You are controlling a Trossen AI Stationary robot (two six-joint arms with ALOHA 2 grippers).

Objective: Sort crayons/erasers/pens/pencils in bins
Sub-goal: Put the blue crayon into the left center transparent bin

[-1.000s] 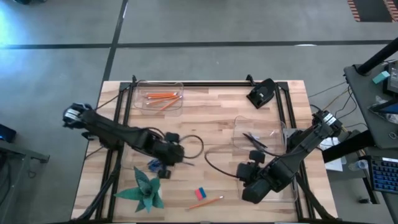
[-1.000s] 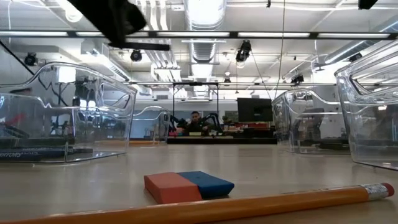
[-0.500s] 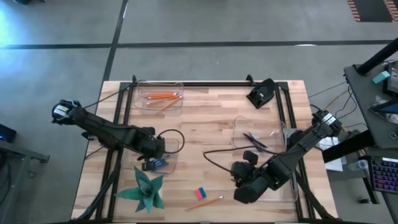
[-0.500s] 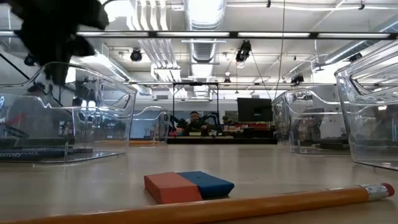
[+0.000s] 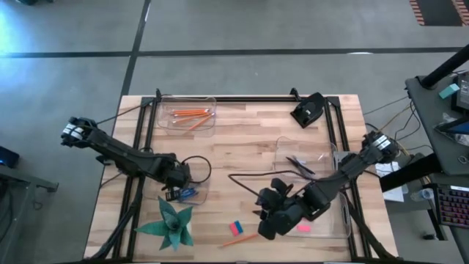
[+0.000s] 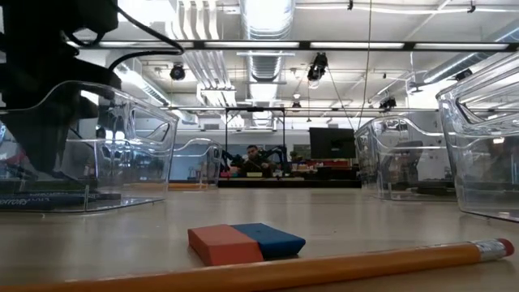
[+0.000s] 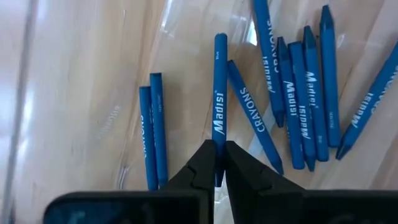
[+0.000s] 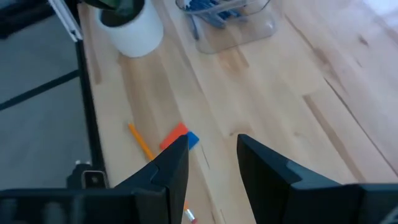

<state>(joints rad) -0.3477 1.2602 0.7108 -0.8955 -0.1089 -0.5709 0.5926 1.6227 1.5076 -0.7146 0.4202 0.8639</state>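
Observation:
My left gripper hangs over the clear crayon bin at the near left, shut on one blue crayon. Several more blue crayons lie on that bin's floor. A red-and-blue eraser and an orange pencil lie on the table near the front edge. My right gripper hovers open just right of them, and its wrist view shows the eraser and the pencil beyond the gripper. In the low view the left gripper is a dark shape at the bin. My left gripper pinches the crayon by one end between its two fingertips, coming from above and pointing down. The rest of the crayon sticks out past the fingertips over the bin's floor. I cannot tell whether it touches the floor.
A bin with orange pencils stands at the far left and a bin with dark pens at the right. A bin with a pink eraser sits under the right arm. A green potted plant stands near front left, and a black object sits far right.
My left gripper has sunk and drawn back toward the table's left edge, down into the crayon bin, rolling as it went. My right gripper has moved toward the table's left edge, closer to the eraser and pencil, and stays open.

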